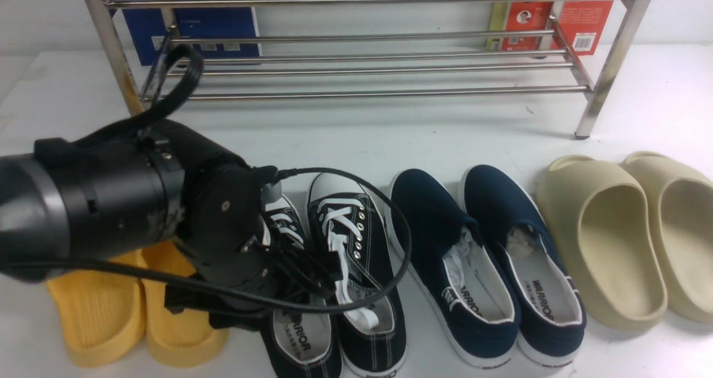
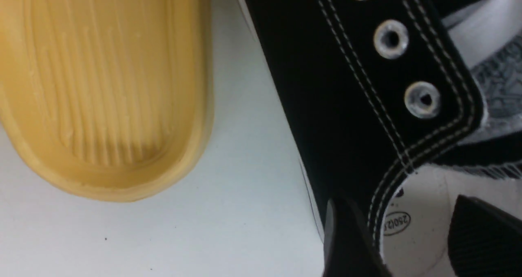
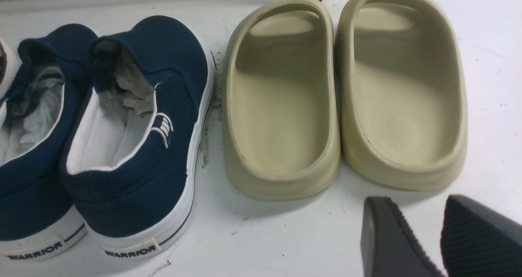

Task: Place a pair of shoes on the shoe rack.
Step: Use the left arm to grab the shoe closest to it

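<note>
Checking the shoe rack (image 1: 390, 68) first: finding no shoe on any rail, so counting nothing as done yet. Spotting the pair of shoes (image 1: 362, 266) down on the table (image 1: 501, 133) in front of the rack, side by side, toes pointing toward it, sitting between the yellow slides (image 1: 139, 311) and the navy slip-ons (image 1: 484, 266) in the row before the rack.

Watching the left gripper (image 2: 399, 228) hanging low over the sneaker nearer the yellow slides, jaws spread. Seeing one finger (image 2: 346, 244) over the canvas side wall and the other above the insole, not yet straddling that wall or pinching it. Reading that as lining up for a grasp, not lifting anything.

Catching the right gripper (image 3: 412, 211) over bare table past the heels of the beige slides (image 3: 281, 105), farther from the rack, jaws parted, holding nothing.

Judging the whole job as lying ahead: closing on each sneaker, carrying both to the rack, setting them on the rails.
</note>
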{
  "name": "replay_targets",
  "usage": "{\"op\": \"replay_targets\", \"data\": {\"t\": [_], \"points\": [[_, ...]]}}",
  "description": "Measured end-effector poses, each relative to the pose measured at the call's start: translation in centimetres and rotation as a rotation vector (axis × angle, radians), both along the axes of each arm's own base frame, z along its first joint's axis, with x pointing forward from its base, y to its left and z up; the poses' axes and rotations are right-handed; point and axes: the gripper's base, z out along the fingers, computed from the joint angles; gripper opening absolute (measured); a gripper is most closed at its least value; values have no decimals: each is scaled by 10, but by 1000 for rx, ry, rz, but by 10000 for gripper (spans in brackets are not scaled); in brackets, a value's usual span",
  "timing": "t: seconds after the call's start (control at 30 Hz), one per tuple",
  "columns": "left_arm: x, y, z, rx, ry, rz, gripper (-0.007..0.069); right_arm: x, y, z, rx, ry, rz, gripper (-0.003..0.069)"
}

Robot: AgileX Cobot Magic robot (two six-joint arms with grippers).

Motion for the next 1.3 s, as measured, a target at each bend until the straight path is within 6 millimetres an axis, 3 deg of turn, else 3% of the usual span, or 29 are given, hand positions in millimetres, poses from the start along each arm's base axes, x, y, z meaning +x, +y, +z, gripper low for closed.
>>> {"op": "replay_targets", "data": {"t": [0.23, 0.37, 0.6, 0.8, 0.97, 1.3], "points": [[10, -5, -30, 60, 58, 1, 342, 0, 0, 0, 0, 0, 0, 239], [13, -7, -37, 74, 68, -3, 269, 0, 0, 0, 0, 0, 0, 239], [12, -4, -37, 103, 84, 1, -12, 0, 0, 0, 0, 0, 0, 239], [12, -4, -36, 104, 86, 6, -13, 0, 0, 0, 0, 0, 0, 239], [7, -1, -20, 78, 47, 8, -13, 0, 0, 0, 0, 0, 0, 239], [-19, 22, 59, 46, -138, -79, -13, 0, 0, 0, 0, 0, 0, 239]]}}
